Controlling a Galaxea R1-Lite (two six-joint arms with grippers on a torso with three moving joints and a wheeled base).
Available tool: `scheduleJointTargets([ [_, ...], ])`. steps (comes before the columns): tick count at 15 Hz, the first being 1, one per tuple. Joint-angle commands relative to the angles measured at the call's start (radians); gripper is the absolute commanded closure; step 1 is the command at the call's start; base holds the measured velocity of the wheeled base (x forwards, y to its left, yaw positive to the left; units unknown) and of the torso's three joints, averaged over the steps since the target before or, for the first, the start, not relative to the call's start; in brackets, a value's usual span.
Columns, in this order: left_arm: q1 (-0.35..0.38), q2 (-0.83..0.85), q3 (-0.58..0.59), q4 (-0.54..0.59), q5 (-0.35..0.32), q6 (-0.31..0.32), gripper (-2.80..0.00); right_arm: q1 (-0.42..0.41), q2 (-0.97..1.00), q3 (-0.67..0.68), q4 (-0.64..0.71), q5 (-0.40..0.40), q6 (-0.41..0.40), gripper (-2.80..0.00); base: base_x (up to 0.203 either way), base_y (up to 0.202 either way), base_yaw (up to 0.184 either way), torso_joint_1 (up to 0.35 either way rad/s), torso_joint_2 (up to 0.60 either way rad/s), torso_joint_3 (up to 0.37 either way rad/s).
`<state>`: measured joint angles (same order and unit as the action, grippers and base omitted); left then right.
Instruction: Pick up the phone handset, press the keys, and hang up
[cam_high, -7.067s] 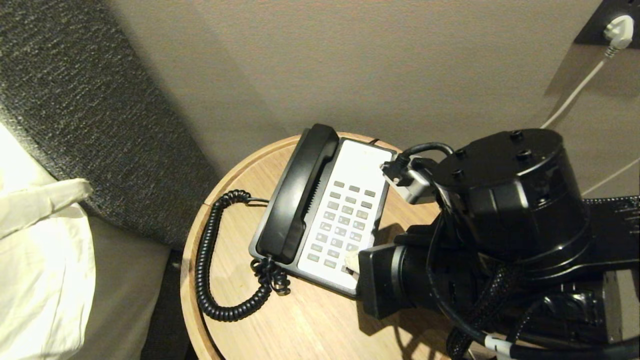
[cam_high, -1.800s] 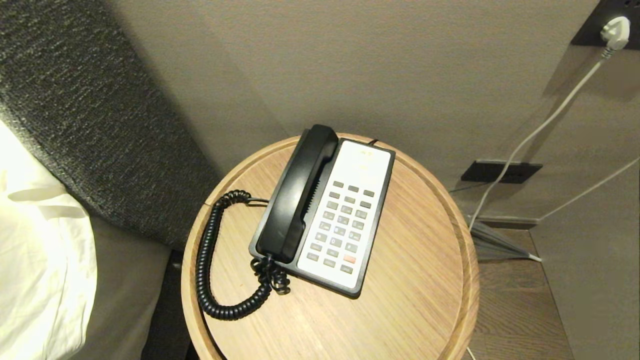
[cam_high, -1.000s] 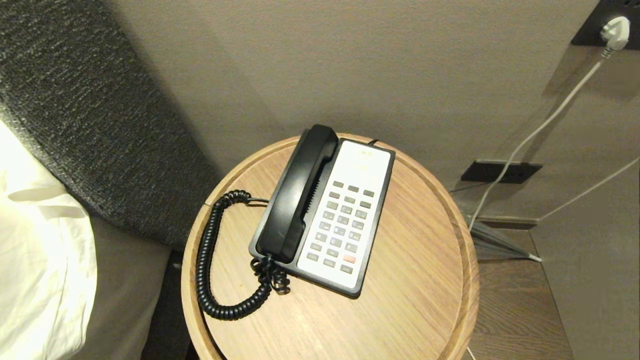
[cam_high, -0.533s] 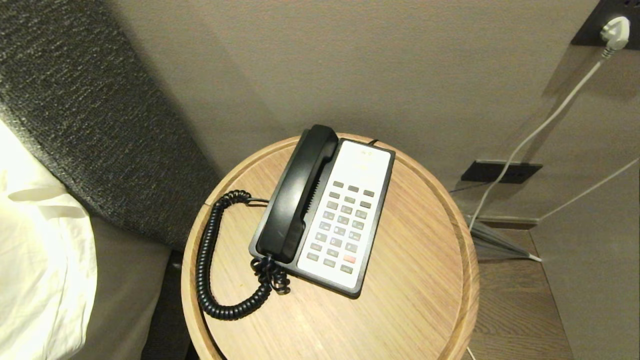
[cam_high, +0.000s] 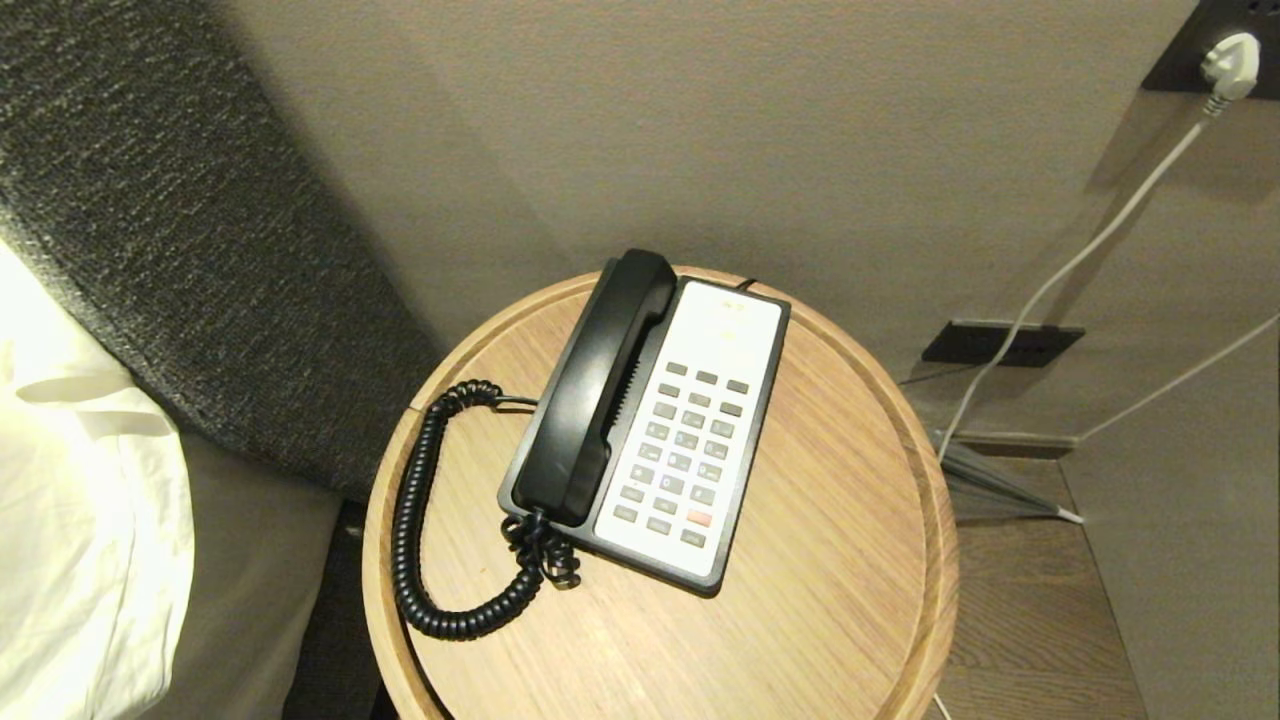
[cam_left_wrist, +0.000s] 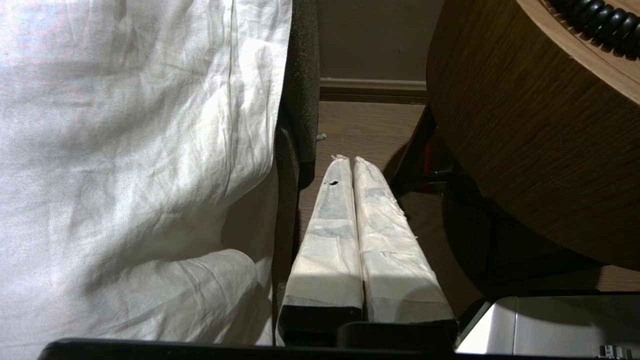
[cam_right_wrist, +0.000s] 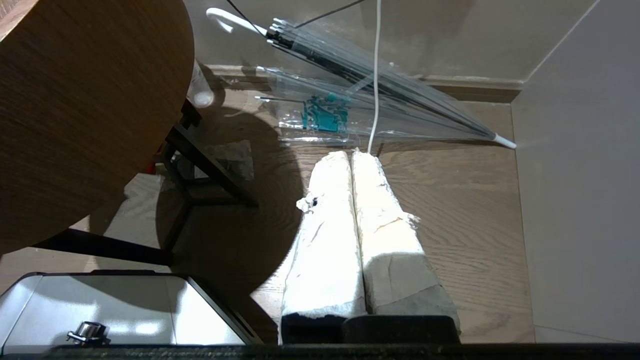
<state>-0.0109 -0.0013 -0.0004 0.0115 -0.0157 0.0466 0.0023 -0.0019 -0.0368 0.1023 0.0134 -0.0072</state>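
The black phone handset (cam_high: 592, 392) lies in its cradle along the left side of the desk phone on the round wooden table (cam_high: 840, 560). Its coiled cord (cam_high: 415, 530) loops over the tabletop to the left. The grey keys (cam_high: 685, 455) and one red key (cam_high: 699, 519) sit in the white faceplate. Neither arm shows in the head view. My left gripper (cam_left_wrist: 348, 159) hangs low between the bed and the table, shut and holding nothing. My right gripper (cam_right_wrist: 351, 154) hangs low over the wooden floor to the table's right, shut and holding nothing.
A bed with white sheets (cam_high: 80, 540) and a dark headboard (cam_high: 180, 250) stands left of the table. A folded clear umbrella (cam_right_wrist: 380, 100) lies on the floor by the wall, under a white cable (cam_high: 1080, 260) running from a wall plug (cam_high: 1228, 60).
Seven seconds ago my right arm hung over the phone's lower right corner; it has since left the head view. Nothing has moved over the last second.
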Motion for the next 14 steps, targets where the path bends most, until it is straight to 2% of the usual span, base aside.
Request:
scheduleJointTargets([
  [1, 0.000, 0.001, 0.000, 0.001, 0.000, -0.001, 0.00, -0.001, 0.000, 0.000, 0.000, 0.000, 0.000, 0.00, 0.000, 0.000, 0.000, 0.000, 0.00, 0.000],
  [9, 0.000, 0.001, 0.000, 0.001, 0.008, -0.007, 0.00, -0.001, 0.000, 0.000, 0.000, 0.000, 0.000, 0.00, 0.000, 0.000, 0.000, 0.000, 0.00, 0.000],
  [14, 0.000, 0.001, 0.004, -0.018, 0.016, -0.055, 0.00, 0.000, 0.000, 0.000, 0.000, 0.000, 0.000, 0.00, 0.000, 0.000, 0.000, 0.001, 0.00, 0.068],
])
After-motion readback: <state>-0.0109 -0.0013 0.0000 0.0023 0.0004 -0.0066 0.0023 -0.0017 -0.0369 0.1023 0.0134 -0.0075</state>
